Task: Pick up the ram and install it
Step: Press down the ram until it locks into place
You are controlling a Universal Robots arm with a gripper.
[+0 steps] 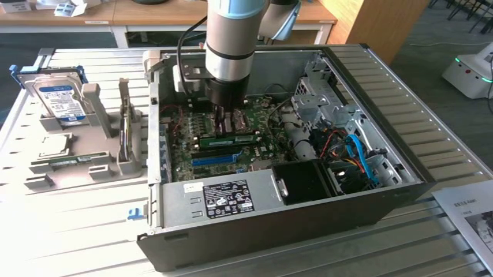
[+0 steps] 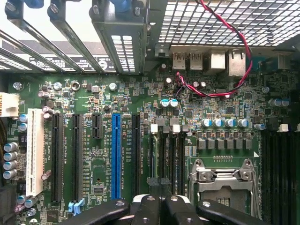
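Inside the open computer case [image 1: 308, 190], as the exterior view presents it, you see the arm [image 1: 231, 46] reaching straight down so that the claw [image 1: 224, 118] stands over the green motherboard [image 1: 231, 144]. Its fingers are drawn together and carry nothing. You find the ram [image 1: 228, 139] standing upright in a memory slot of the motherboard, a long green stick with a white label, just below the claw tip and above the blue slot strip [image 1: 216, 159]. A black fan housing [image 1: 302, 182] sits toward the exterior view's right of that strip, with blue cables [image 1: 362, 158] farther that way. To the exterior view's left of the case, a grey parts holder [image 1: 85, 156] rests on the slatted counter [image 1: 77, 231]; it holds a blue-labelled hard drive [image 1: 58, 98] upright at the back, and a second green stick [image 1: 69, 160] lies low near its front. A printed sheet [image 1: 470, 216] lies on the counter at the exterior view's right.

At the wrist view, you look directly onto the motherboard [image 2: 187, 112]. The black claw fingers [image 2: 150, 211] meet closed at the frame edge with nothing between them. You can identify a blue slot [image 2: 116, 154], a white slot [image 2: 34, 152], a metal processor socket [image 2: 225, 180] and a red-and-black wire pair [image 2: 220, 51].
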